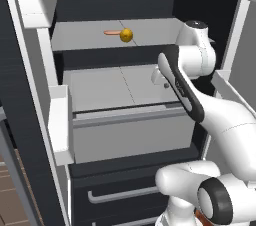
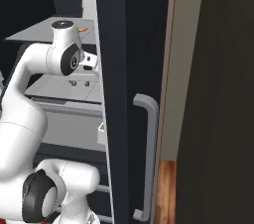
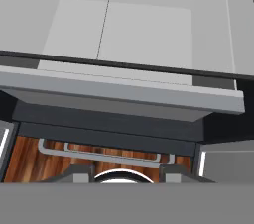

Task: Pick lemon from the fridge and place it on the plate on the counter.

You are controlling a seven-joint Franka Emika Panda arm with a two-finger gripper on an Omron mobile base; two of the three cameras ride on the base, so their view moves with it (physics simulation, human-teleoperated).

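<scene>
1. The fridge (image 1: pixel 30 120) is open in front of me. It is tall and black inside, with grey shelves.
2. The lemon (image 1: pixel 126 35) sits on the upper grey shelf (image 1: pixel 85 35), towards the front. It is small, round and yellow-orange.
3. A thin pinkish-orange stick (image 1: pixel 112 32) lies on the same shelf, touching the lemon's left side.
4. My white arm (image 1: pixel 182 85) bends in front of the fridge. My hand is over the lower shelf (image 1: pixel 100 87), below the lemon and off to its right.
5. My gripper (image 3: pixel 126 176) looks down at the grey drawer (image 3: pixel 119 94) and the shelf above it. My two dark finger tips (image 3: pixel 79 174) peek up at the bottom of the hand view.
6. My fingers look spread apart, with nothing between them. I am not holding the lemon.
7. White door bins (image 1: pixel 57 125) hang on the left fridge door.
8. In the right base view, the black door (image 2: pixel 126 94) stands close by, with a grey bar handle (image 2: pixel 149 156) on it.
9. Brown wood floor (image 3: pixel 30 161) shows under the fridge in the hand view.
</scene>
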